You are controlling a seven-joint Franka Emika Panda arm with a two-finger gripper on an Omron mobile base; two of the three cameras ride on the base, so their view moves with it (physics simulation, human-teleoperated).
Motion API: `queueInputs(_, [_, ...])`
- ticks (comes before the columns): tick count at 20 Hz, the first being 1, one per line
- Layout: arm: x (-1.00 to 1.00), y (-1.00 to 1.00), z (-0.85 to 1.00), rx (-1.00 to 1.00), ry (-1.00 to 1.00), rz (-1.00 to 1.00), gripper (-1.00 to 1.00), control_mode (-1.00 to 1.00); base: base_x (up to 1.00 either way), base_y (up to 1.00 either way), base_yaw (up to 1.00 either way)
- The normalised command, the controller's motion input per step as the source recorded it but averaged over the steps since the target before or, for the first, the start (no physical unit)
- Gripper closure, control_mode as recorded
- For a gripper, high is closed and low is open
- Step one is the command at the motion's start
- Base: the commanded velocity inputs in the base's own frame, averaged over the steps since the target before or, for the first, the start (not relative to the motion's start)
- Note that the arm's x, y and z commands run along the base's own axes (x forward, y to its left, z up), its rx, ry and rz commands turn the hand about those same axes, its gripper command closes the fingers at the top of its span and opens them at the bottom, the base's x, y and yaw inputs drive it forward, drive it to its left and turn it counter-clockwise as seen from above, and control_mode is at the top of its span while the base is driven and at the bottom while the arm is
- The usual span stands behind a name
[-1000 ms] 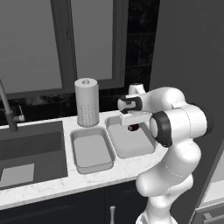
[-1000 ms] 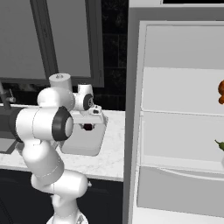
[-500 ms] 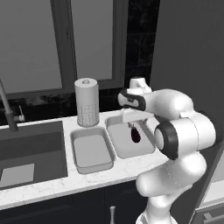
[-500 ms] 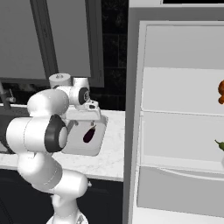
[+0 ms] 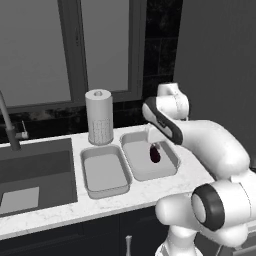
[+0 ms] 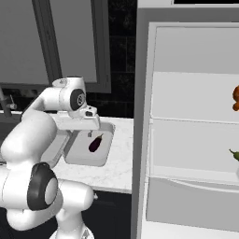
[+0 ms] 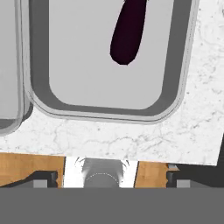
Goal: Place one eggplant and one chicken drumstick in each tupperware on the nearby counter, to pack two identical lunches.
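**Eggplant dropped into the right tray**

Hand view puts the eggplant (image 7: 128,33) flat on the floor of the right tray (image 7: 173,92), and the gripper (image 7: 109,177) above it has its jaws spread wide with nothing between them. A second ago the eggplant sat pinched in the fingers over that tray — now it lies loose inside, so I count the first of four placements as done. The left tray (image 5: 102,172) has nothing in it, and both trays sit side by side on the counter (image 5: 55,215).

Left base view gives me the layout the hand camera misses: the sink (image 5: 35,175) to the left, the paper towel roll (image 5: 99,116) behind the trays, and the arm bent low over the right one. Right base view adds the open fridge (image 6: 196,140), with a brown drumstick (image 6: 236,98) at the edge of one shelf and a green stem (image 6: 234,155) on the shelf below — probably my next stops.
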Motion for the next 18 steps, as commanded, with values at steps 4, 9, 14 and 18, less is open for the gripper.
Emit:
queueInputs(4, [-1.0,0.0,0.01,0.0,-0.08,0.0,-1.0,-1.0,0.0,0.0,0.0])
queueInputs(9, [-1.0,0.0,0.26,0.0,-0.16,0.0,-1.0,-1.0,0.0,0.0,0.0])
queueInputs(14, [-0.87,0.0,0.88,0.0,-0.13,0.01,-1.0,-1.0,0.0,0.0,0.0])
queueInputs(18, [-0.39,0.01,0.39,0.0,-0.12,0.02,-1.0,-1.0,0.0,0.0,0.0])
